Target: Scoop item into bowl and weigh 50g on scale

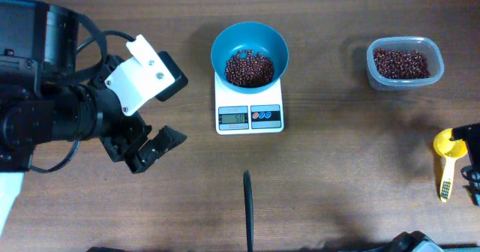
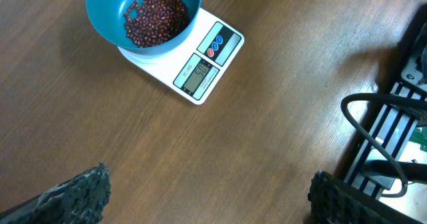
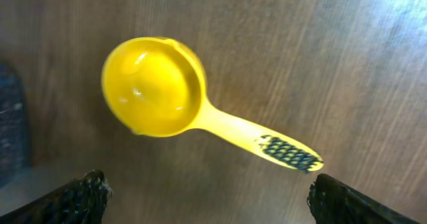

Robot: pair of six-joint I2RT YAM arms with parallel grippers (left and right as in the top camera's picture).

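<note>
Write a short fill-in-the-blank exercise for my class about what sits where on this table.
1. The blue bowl stands on the white ____.
2. The bowl and the clear tub both hold red-brown ____.
3. The empty scoop lying on the table is coloured ____.
Missing words: scale; beans; yellow.
</note>
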